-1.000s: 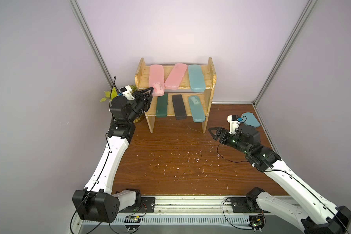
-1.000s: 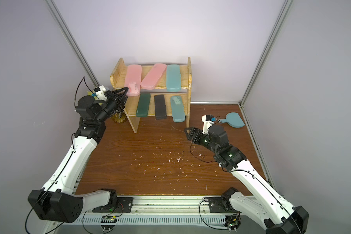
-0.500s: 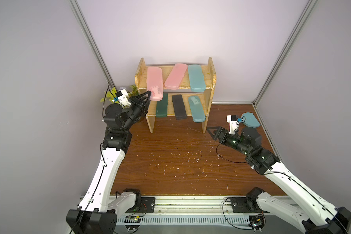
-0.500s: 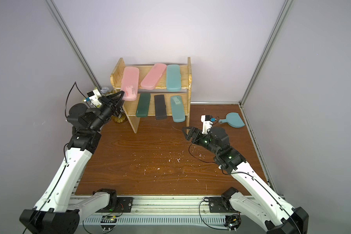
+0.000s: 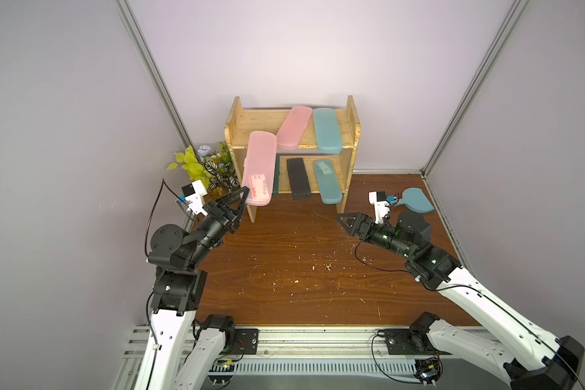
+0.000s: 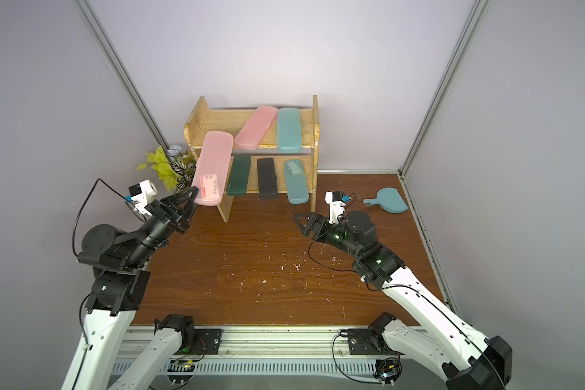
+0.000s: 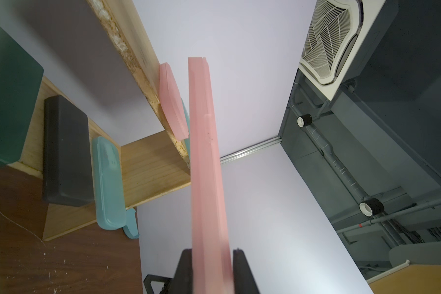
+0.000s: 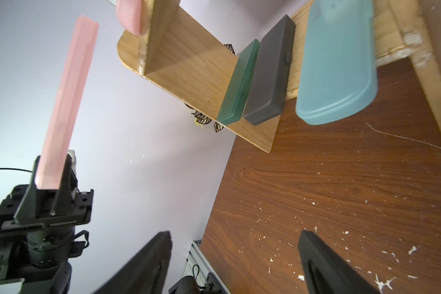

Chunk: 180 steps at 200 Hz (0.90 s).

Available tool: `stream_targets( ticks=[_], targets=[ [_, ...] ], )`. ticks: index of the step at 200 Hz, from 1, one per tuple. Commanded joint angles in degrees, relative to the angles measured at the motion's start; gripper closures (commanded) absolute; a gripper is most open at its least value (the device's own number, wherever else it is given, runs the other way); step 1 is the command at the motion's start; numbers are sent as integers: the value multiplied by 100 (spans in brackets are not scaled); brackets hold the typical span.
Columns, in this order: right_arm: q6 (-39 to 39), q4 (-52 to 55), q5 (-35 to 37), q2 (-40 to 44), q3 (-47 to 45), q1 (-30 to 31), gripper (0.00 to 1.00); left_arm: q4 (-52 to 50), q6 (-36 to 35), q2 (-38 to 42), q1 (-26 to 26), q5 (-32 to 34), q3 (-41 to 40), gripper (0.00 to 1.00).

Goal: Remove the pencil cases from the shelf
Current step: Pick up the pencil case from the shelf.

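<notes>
My left gripper (image 5: 244,199) (image 7: 211,257) is shut on the near end of a translucent pink pencil case (image 5: 259,169) (image 6: 213,169) (image 8: 64,101). The case hangs tilted in the air in front of the shelf's (image 5: 350,135) left side. On the top tier lie another pink case (image 5: 293,127) and a teal one (image 5: 326,130). The lower tier holds a dark green case (image 6: 238,175), a black case (image 5: 298,179) and a teal case (image 5: 327,182). My right gripper (image 5: 343,217) (image 8: 234,234) is open and empty above the table, facing the shelf's right side.
A teal dustpan (image 5: 416,201) lies at the back right by the wall. A potted plant (image 5: 203,165) stands left of the shelf. White crumbs are scattered over the brown table (image 5: 284,256). Walls close in on three sides.
My left arm has drawn back toward the front and pulled the pink case off the top tier. My right gripper has opened a little wider.
</notes>
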State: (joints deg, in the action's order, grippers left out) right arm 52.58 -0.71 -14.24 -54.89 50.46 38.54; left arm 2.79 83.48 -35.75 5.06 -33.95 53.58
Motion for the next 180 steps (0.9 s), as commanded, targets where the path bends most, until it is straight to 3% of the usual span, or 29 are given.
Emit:
stream_targets(
  ticks=[1,79,180],
  targets=[
    [136,-484,20,19,205,255,15,-164,-81,489,57,-414,-302,100],
    [504,-1523,368,-221,-21,1283,15,20,222,1514,55,-1050,-1554,100],
    [1243,-2472,822,-501,-580,1760,19,785,645,1887,65,-1607,-2518,100]
  ],
)
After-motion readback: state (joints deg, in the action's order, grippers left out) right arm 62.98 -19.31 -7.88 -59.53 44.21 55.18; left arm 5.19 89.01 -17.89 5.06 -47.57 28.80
